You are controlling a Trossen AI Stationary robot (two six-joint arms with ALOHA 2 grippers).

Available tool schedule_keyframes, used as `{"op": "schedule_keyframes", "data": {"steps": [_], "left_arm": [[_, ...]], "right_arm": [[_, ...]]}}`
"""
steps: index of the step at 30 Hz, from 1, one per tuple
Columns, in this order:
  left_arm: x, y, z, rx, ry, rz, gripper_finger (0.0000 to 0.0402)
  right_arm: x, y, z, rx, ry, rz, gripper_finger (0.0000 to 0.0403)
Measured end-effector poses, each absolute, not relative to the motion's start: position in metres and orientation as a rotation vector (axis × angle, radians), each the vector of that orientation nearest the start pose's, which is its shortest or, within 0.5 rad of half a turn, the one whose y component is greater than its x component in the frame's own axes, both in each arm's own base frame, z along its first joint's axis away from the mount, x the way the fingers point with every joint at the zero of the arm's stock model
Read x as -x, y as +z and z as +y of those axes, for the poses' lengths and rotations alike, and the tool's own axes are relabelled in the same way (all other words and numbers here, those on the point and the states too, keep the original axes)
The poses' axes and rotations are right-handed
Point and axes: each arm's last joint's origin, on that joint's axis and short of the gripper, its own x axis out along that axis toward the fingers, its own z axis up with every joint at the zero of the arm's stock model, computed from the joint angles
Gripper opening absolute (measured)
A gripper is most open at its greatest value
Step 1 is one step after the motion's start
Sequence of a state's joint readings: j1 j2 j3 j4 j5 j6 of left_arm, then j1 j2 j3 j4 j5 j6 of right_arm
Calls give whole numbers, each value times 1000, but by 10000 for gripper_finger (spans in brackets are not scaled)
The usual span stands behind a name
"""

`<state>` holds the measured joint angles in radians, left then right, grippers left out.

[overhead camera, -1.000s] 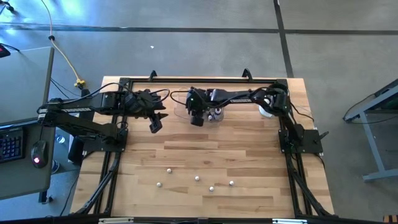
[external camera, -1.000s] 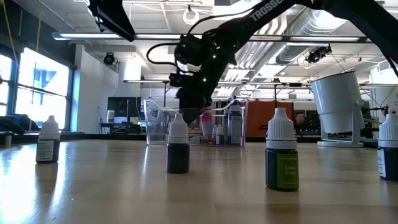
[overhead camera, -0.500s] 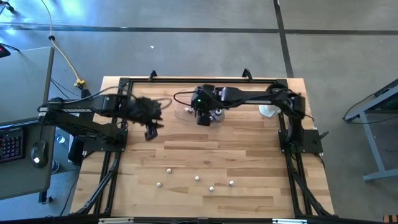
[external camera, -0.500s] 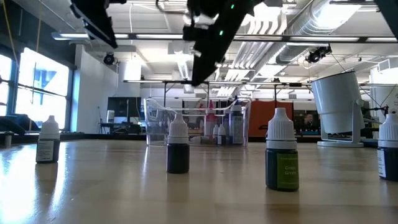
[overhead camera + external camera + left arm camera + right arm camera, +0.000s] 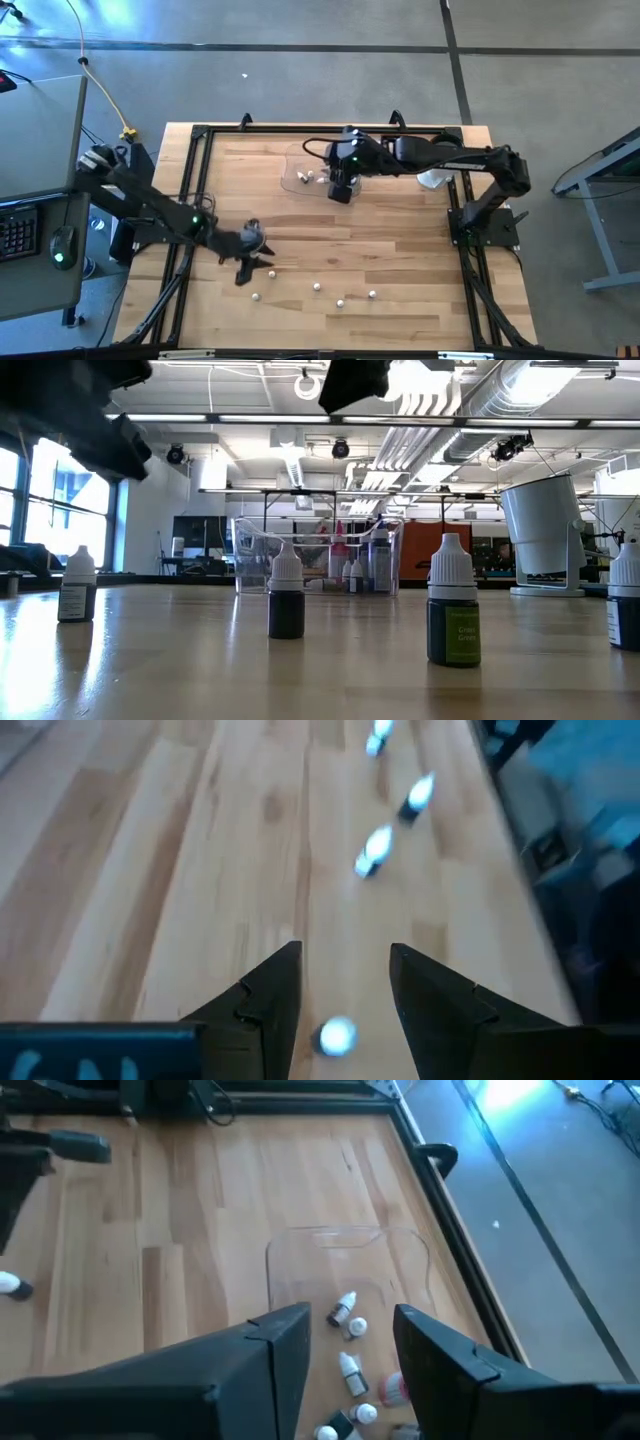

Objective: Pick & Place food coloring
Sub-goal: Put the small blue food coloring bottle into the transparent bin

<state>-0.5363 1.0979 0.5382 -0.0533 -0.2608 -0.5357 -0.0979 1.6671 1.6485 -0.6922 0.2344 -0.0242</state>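
Several food coloring bottles (image 5: 317, 288) stand upright on the near half of the table; the low view shows them (image 5: 286, 598) on their bases. More bottles (image 5: 342, 1310) lie in the clear tray (image 5: 345, 1245) at the far middle. My left gripper (image 5: 252, 272) hangs open over the near left. One white bottle cap (image 5: 337, 1036) shows below and between its fingers (image 5: 270, 1000), untouched. My right gripper (image 5: 340, 192) hovers open and empty above the tray, its fingers (image 5: 285, 1345) framing the bottles inside.
A white cup-like object (image 5: 430, 180) stands at the far right beside the tray and shows large in the low view (image 5: 545, 535). Bare wood lies between the tray and the loose bottles. Black frame rails (image 5: 190, 200) run along the table's sides.
My left gripper has swung from the far left toward the near edge and sunk, tipping down over the loose bottles. My right gripper has risen out of the tray and drifted a little toward the right edge. No bottle on the table has moved.
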Motion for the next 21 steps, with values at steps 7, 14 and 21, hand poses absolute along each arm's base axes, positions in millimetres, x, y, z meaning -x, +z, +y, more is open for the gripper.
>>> {"op": "schedule_keyframes", "data": {"steps": [7, 14, 21], "left_arm": [[-197, 167, -132, 190, -6, 658, 152], [-208, 139, -143, 244, -3, 703, 152], [-210, 123, -145, 279, 43, 760, 152]], "right_arm": [[-361, 352, -40, 67, -281, 748, 138], [-361, 329, -41, 68, -277, 800, 138], [-357, 303, -40, 64, -273, 876, 138]]}}
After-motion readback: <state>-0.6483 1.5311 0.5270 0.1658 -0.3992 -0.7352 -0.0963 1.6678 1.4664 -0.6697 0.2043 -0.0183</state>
